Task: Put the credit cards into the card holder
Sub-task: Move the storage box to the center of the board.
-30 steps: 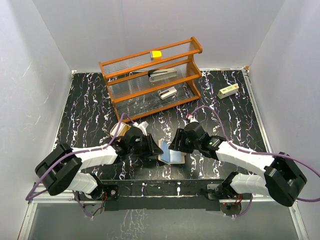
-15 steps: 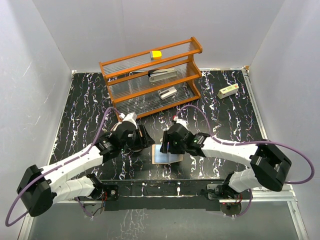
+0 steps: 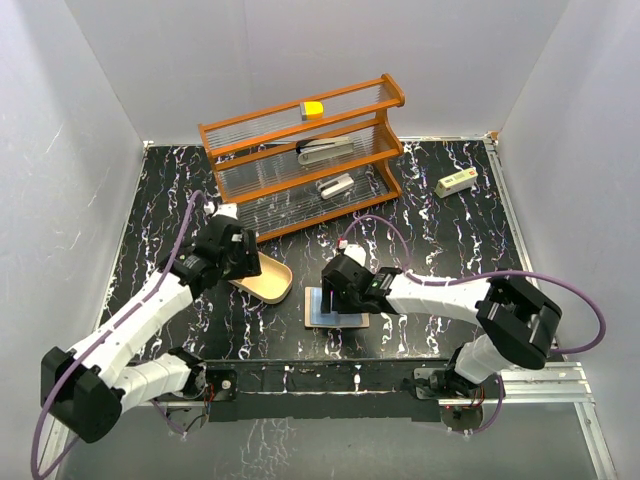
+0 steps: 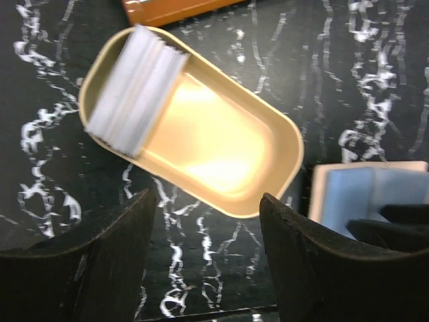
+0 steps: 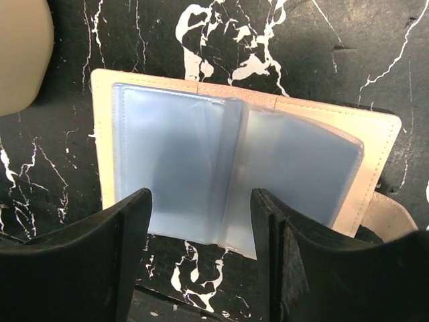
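Note:
The card holder (image 3: 337, 307), a tan stitched folding wallet with clear plastic sleeves, lies open and flat on the black marbled table; it also shows as the card holder (image 5: 221, 174) below the right wrist and the card holder (image 4: 362, 191) at the right edge of the left wrist view. A stack of pale credit cards (image 4: 134, 90) leans in the far end of an oval tan tray (image 4: 288, 154). My left gripper (image 4: 208, 268) hovers open near that tray (image 3: 275, 285), holding nothing. My right gripper (image 5: 201, 268) is open over the wallet's near edge, empty.
An orange rack (image 3: 305, 155) stands at the back with grey staplers on its shelves and a yellow block (image 3: 313, 109) on top. A small white box (image 3: 455, 182) lies at the back right. White walls close in three sides.
Both grippers have opened wider; the wallet now lies flat. The left arm rose and moved left over the tray. The right gripper shifted left over the wallet.

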Robot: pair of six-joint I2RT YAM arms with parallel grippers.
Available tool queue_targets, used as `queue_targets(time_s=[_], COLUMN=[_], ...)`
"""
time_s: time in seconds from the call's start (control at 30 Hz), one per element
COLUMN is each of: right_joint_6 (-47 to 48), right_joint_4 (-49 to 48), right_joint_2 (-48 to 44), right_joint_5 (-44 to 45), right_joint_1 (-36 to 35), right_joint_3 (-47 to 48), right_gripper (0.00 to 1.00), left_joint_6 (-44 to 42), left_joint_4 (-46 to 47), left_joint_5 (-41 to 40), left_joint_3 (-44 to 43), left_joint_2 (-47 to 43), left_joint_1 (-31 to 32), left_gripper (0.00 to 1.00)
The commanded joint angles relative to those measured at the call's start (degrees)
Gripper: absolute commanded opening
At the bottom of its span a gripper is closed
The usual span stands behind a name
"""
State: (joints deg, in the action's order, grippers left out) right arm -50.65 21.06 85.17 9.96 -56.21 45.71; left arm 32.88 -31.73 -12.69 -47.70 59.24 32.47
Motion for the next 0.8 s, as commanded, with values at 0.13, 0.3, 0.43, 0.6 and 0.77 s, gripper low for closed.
queue_targets(time_s=[0.13, 0.3, 0.43, 0.6, 0.77], right_joint_6=[1.2, 1.4, 1.3, 1.3, 1.5], right_joint_4=[-0.4, -1.3, -1.7, -2.5, -2.6], right_joint_2=[0.9, 0.8, 0.6, 0.4, -0.1], right_joint_5=[3.4, 2.6, 2.3, 2.0, 1.9], right_joint_1=[-0.7, -0.7, -0.7, -0.7, -0.7], right_joint_3=[2.6, 2.0, 1.7, 1.5, 1.1], right_gripper=[0.60, 0.61, 0.61, 0.61, 0.61], left_joint_6=[-13.8, -17.7, -20.0, -22.9, -25.5], left_joint_4=[-4.0, -3.0, -2.9, -2.1, -1.2], left_joint_5=[-3.7, -7.0, -9.2, -9.4, -8.4], left_joint_3=[-5.5, -6.7, -6.9, -7.6, -8.3], left_joint_2=[7.5, 11.6, 13.9, 16.7, 18.9], left_joint_1=[-4.9, -5.1, -5.3, -5.5, -6.8], left_gripper=[0.65, 0.68, 0.76, 0.77, 0.78])
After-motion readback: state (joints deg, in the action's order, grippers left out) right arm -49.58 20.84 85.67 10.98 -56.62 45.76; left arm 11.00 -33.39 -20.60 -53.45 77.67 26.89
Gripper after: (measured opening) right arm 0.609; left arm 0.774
